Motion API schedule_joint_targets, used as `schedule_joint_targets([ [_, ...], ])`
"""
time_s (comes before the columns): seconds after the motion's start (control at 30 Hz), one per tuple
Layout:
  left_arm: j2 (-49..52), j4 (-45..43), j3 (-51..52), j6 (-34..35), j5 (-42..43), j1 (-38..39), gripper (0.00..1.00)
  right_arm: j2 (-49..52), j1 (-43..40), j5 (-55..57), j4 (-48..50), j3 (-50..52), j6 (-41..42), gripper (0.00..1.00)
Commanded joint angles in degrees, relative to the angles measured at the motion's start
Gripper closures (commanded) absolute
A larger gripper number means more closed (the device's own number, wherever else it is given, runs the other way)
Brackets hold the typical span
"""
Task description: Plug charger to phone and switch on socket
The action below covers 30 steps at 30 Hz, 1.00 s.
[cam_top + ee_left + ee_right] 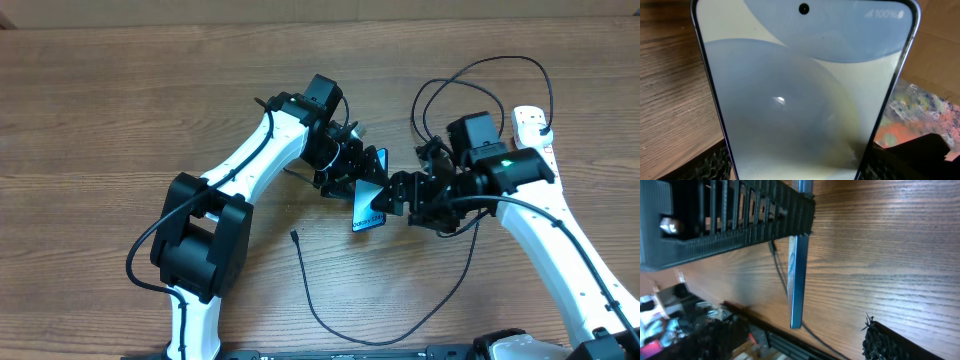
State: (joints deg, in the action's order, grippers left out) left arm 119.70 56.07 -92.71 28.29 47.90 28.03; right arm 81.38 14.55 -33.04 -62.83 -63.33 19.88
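- Overhead: the black two-fingered left gripper [358,178] on its white arm is clamping the slim rectangular phone with a bright blue screen [368,208]. The phone is standing tilted above the brown wood-grain table [120,90], near the middle of the scene.
- Overhead: the black right gripper [402,193] is hanging just right of the phone with its jaws spread. From here I cannot tell whether it is touching the phone.
- Overhead: the long thin black charger cable [318,305] is lying on the table. Its small connector tip [295,236] is resting free to the near left of the phone, apart from it. The cable is curving along the near side, passing under the right arm and looping at the far side.
- Overhead: the small white oblong power strip with a red mark [530,122] is lying at the far right, partly covered by the right arm. Its switches are too small to read.
- Left wrist: the phone's pale blue screen [800,100] is filling the view, showing a camera hole and a full battery mark. The black textured pads [715,165] are sitting against both of its long edges.
- Right wrist: the phone is showing edge-on as a thin blue-grey strip [797,280] between fingers standing wide apart. The slotted black finger [730,225] is crossing in front of one end of the phone, and the other finger [885,342] is well clear of it. The charger cable [777,265] is passing behind the phone on the table.
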Motion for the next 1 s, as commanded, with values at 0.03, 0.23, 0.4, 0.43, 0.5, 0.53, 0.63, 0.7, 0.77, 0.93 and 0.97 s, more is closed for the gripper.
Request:
schedule_joint_targets([
  [0.03,-0.1,0.2,-1.2,-1.8,4.0,0.3,0.29,0.0,4.3,5.5,1.8,-0.4,6.4,0.19],
  [0.23,-0.1,0.4,-1.2,-3.8,8.3,0.3,0.28,0.0,8.7,12.7,2.3,-0.4,11.9,0.31],
  [0.4,-0.1,0.9,-1.2,-6.6,10.6,0.6,0.27,0.0,10.1,12.9,4.6,-0.4,11.9,0.45],
  [0.43,-0.1,1.1,-1.2,-7.6,10.6,0.7,0.27,0.0,10.1,12.9,5.4,-0.4,11.9,0.47],
  [0.5,0.0,1.2,-1.2,-9.3,10.6,1.1,0.27,0.0,10.1,12.9,6.7,-0.4,11.9,0.54],
  [0.53,-0.1,1.5,-1.2,-9.8,10.6,1.3,0.27,0.0,10.1,12.9,7.1,-0.4,11.9,0.58],
  [0.63,0.0,2.2,-1.2,-11.0,10.6,1.7,0.26,0.0,10.1,13.4,7.8,-0.4,11.9,0.65],
  [0.7,0.0,2.4,-1.2,-11.6,10.6,1.9,0.26,0.0,10.1,14.8,7.7,-0.4,11.8,0.66],
  [0.77,0.0,2.4,-1.2,-11.6,10.6,1.9,0.26,0.0,10.1,16.6,7.2,-0.4,11.8,0.72],
  [0.93,0.0,2.2,-1.2,-11.6,10.6,1.9,0.22,0.0,10.1,19.0,5.9,-0.4,11.8,0.80],
  [0.97,0.0,2.2,-1.2,-11.6,10.6,1.9,0.22,0.0,10.1,18.9,5.7,-0.4,11.8,0.82],
])
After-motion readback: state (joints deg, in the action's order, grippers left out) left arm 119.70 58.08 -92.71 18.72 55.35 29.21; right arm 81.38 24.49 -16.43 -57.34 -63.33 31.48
